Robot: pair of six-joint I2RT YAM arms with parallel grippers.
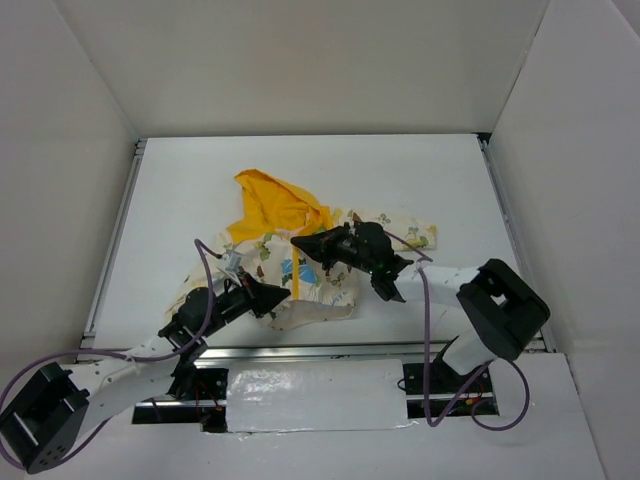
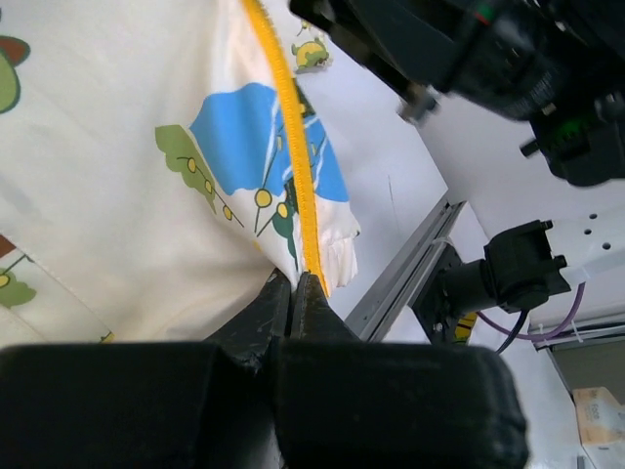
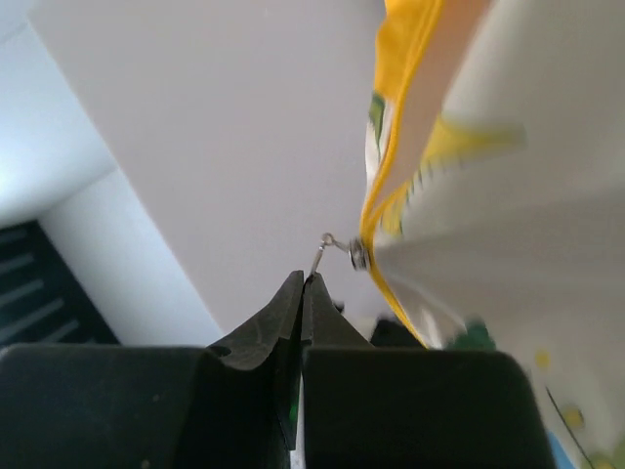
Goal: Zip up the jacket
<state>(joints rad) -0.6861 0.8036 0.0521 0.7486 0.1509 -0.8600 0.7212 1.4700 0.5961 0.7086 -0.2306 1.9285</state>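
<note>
The jacket (image 1: 330, 285) lies mid-table, cream with cartoon prints, its yellow hood (image 1: 275, 205) toward the back. Its yellow zipper (image 1: 297, 275) runs down the front and shows in the left wrist view (image 2: 293, 137). My left gripper (image 1: 283, 297) is shut on the jacket's bottom hem beside the zipper (image 2: 295, 280). My right gripper (image 1: 300, 243) is shut on the metal zipper pull (image 3: 316, 258), whose slider (image 3: 358, 256) sits on the yellow zipper tape (image 3: 391, 166), in the upper part of the zipper line.
White walls enclose the white table (image 1: 180, 200). A metal rail (image 1: 330, 351) runs along the near edge, also seen in the left wrist view (image 2: 405, 269). The right arm (image 2: 508, 59) hangs close above the jacket.
</note>
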